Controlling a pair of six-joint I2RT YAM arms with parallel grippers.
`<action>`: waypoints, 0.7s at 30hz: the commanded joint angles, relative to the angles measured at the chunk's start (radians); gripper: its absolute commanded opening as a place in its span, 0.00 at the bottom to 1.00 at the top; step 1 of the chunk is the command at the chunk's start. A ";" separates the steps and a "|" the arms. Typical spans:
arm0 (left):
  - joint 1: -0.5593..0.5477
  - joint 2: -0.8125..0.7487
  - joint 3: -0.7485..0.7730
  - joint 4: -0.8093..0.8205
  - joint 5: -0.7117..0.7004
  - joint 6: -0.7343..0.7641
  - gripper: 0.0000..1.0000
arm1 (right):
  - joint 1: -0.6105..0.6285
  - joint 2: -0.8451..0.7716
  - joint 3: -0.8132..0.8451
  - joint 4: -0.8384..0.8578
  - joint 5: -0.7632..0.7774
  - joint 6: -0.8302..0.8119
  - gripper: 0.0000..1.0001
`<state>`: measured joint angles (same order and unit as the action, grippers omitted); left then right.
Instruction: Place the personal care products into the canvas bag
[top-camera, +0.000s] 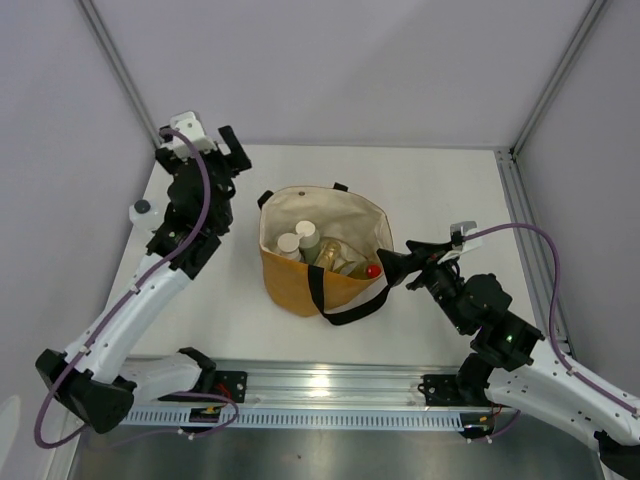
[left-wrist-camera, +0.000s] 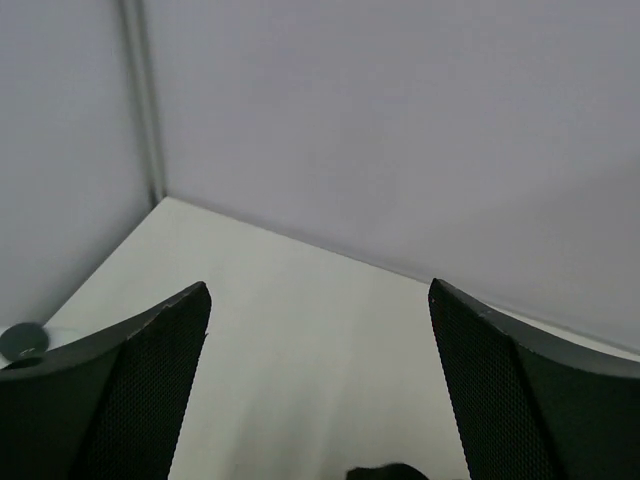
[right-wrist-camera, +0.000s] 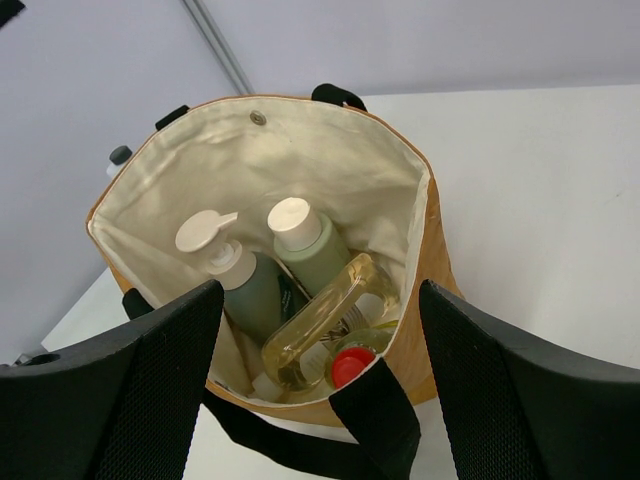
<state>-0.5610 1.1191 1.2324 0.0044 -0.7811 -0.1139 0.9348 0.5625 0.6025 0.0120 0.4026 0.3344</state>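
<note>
Now, right arm: reaching in low from the near right; my right pincer sits just beside the canvas bag rim, fingers spread, empty.
Left arm: raised by the table's far left corner; left pincer released, empty.
Products: grey-green bottle, white-capped bottle, clear bottle and red cap, all inside the bag.
Room: tabletop runs from the bag to the right rail.

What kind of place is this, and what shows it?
Probably a robotics lab cell: left arm and right arm bolted to a metal rail, a white table, grey walls with metal posts.
</note>
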 joint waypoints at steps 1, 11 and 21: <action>0.139 0.002 -0.071 -0.011 -0.005 -0.110 0.93 | 0.006 -0.004 0.005 0.019 0.005 -0.015 0.83; 0.533 0.134 -0.152 -0.081 0.143 -0.251 0.96 | 0.006 0.010 0.005 0.023 -0.001 -0.017 0.83; 0.720 0.316 -0.091 -0.217 0.216 -0.395 0.96 | 0.006 0.013 0.010 0.023 -0.024 -0.011 0.83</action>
<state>0.1478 1.3743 1.0779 -0.1417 -0.6067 -0.4374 0.9348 0.5842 0.6025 0.0113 0.3832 0.3279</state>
